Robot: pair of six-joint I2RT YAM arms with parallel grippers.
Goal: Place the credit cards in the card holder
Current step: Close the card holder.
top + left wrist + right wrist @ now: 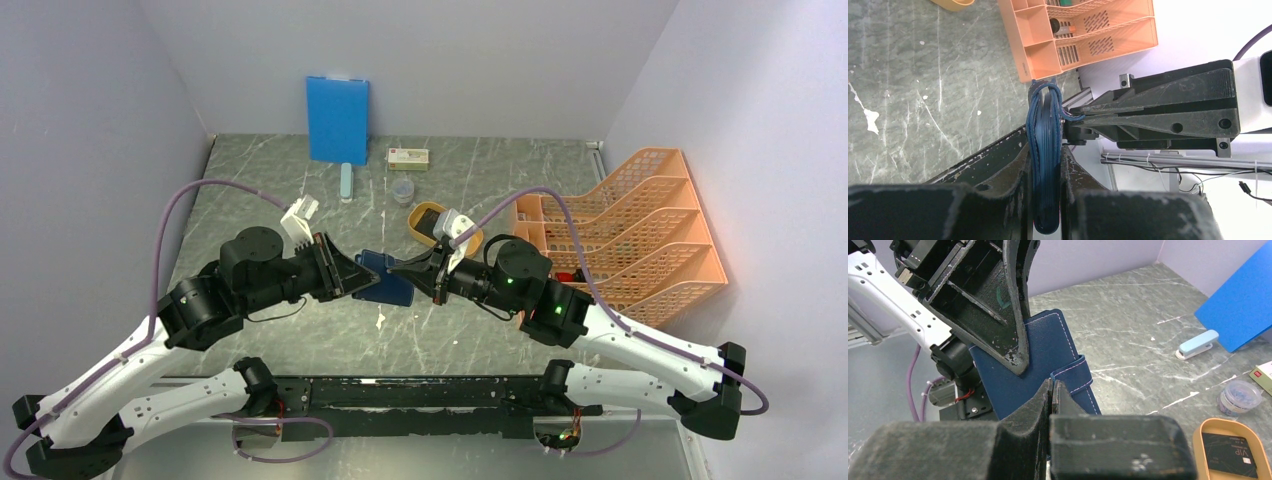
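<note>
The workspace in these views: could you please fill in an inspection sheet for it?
Surface: grey marbled table, white flecks.
Job's things: card holder held between both arms, looks closed; one dark card lies in the yellow tray.
Clutter: blue board, stapler, small box, clear tub, orange file rack.
Jaws: left jaws clamp the card holder's edge; right jaws are shut on its clasp tab.
Cables: purple cables loop off each arm, no snag seen.
Surroundings: pale walls on three sides.
</note>
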